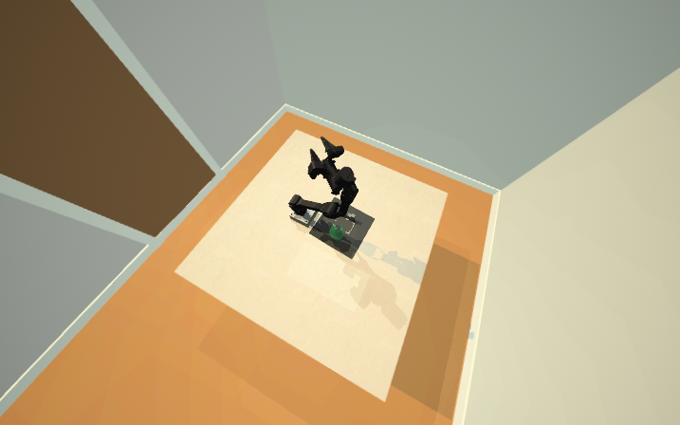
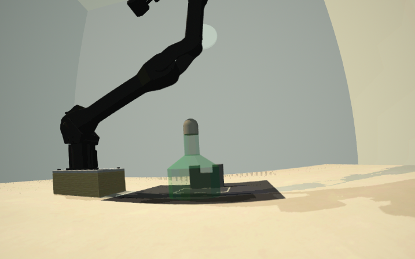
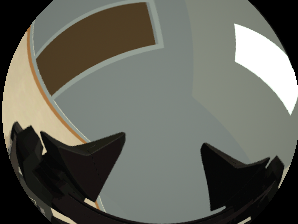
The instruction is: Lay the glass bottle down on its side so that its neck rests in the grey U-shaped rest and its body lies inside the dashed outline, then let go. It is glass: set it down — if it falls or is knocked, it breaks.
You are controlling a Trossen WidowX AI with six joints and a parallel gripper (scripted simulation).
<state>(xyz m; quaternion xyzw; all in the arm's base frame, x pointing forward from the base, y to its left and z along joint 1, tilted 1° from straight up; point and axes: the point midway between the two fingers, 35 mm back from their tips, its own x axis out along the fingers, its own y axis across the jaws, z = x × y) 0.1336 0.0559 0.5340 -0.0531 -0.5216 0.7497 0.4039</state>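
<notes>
The green glass bottle (image 1: 337, 232) (image 2: 178, 177) stands upright on the dark mat (image 1: 365, 225) (image 2: 267, 190). Its neck points up and has a brownish rounded top. The grey U-shaped rest (image 2: 221, 175) stands behind it in the exterior view, partly seen through the glass. The dashed outline (image 2: 229, 189) lies on the mat beside the bottle, its near part covered by the glass in that view. My gripper (image 1: 317, 143) (image 3: 165, 143) is open and empty, raised high above the mat, its fingers pointing away from the bottle. The wrist view shows neither bottle nor rest.
The arm's base block (image 2: 74, 183) stands beside the mat. The arm (image 2: 115, 99) rises from it and bends upward high over the mat. The pale table top (image 1: 257, 253) surrounds the mat and base. Walls and a brown panel (image 3: 100, 45) show beyond the fingers.
</notes>
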